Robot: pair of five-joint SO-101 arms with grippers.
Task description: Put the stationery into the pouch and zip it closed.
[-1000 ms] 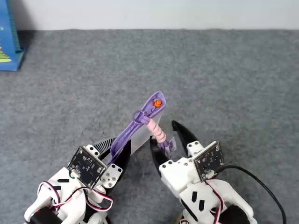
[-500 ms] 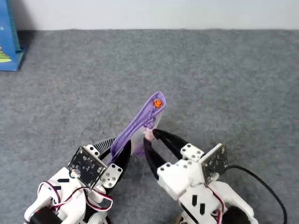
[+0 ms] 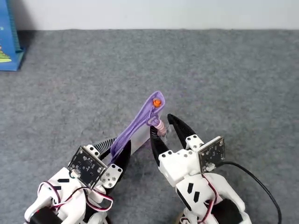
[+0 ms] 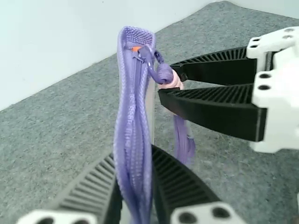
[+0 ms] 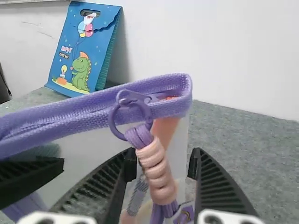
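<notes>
Left hand point(image 4: 136, 168) clamps the near end of the clear, purple-zipped pouch point(image 3: 135, 128), zip uppermost, running away from it. At the far end, right hand point(image 3: 161, 123) sits slightly apart, straddling the pink coiled zip pull point(image 5: 156, 168).

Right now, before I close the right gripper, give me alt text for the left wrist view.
A purple pouch stands on edge, zipper side up, clamped in the left gripper. The right gripper points in from the side, open, straddling the pink coiled zipper pull. A grey table lies behind.
</notes>
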